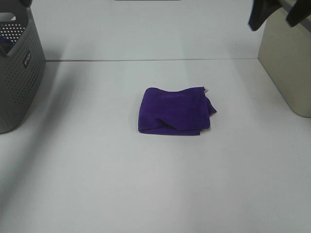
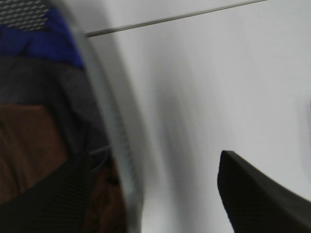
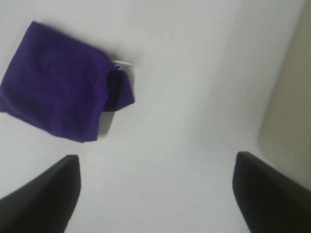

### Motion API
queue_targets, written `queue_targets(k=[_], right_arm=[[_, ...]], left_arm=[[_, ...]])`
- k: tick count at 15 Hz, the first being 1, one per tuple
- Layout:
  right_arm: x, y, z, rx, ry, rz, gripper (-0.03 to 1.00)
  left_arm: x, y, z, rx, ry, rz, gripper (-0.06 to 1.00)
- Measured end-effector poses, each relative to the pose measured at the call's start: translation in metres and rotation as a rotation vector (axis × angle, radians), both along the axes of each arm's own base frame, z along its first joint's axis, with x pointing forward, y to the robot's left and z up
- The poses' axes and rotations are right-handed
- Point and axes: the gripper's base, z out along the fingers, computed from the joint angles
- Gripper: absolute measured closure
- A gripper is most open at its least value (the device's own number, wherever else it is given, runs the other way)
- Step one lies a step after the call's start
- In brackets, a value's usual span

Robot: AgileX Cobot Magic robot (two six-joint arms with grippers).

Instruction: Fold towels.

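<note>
Where table (image 1: 146,194) shows, folded purple towel (image 1: 174,110), white tag (image 1: 206,90) unreadable

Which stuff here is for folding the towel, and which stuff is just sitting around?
For the job:
- purple towel, lying folded on the white table
- right gripper, open, empty, above the table
- left gripper, open, over by the basket

Just sitting around:
- grey basket with holes, at the left
- beige bin, at the right
</note>
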Motion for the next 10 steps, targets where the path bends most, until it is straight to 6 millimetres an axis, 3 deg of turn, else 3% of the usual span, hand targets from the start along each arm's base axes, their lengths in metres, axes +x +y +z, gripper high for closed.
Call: queue_targets(k=[1, 3, 5, 7, 8, 9, 10], right_arm=[[-0.007, -0.022, 0.015, 0.007, -0.036, -0.079, 0.14], [-0.036, -0.045, 0.041, 0.019, -0.089, -0.173, 0.14], [-0.08, -0.046, 0.059, 0.032, -0.128, -0.192, 0.14], [-0.138, -0.044, 0.065, 0.069, -0.155, -0.194, 0.14], [-0.168, -0.044, 0.064, 0.078, -0.172, -0.192, 0.14], [-0.18, -0.044, 0.061, 0.078, -0.172, -0.192, 0.14], [-0.208, -0.044, 0.048, 0.08, -0.166, -0.191, 0.14]], left_arm=[[-0.017, 0.023, 0.01, 0.002, 0.003, 0.052, 0.27], [-0.062, 0.049, 0.028, 0.003, 0.007, 0.123, 0.27], [-0.114, 0.05, 0.038, 0.004, 0.016, 0.138, 0.27], [-0.175, 0.044, 0.048, 0.004, -0.007, 0.134, 0.27], [-0.209, 0.04, 0.046, 0.01, -0.018, 0.125, 0.27], [-0.222, 0.039, 0.044, 0.016, -0.023, 0.116, 0.27], [-0.254, 0.035, 0.037, 0.029, -0.039, 0.097, 0.27]])
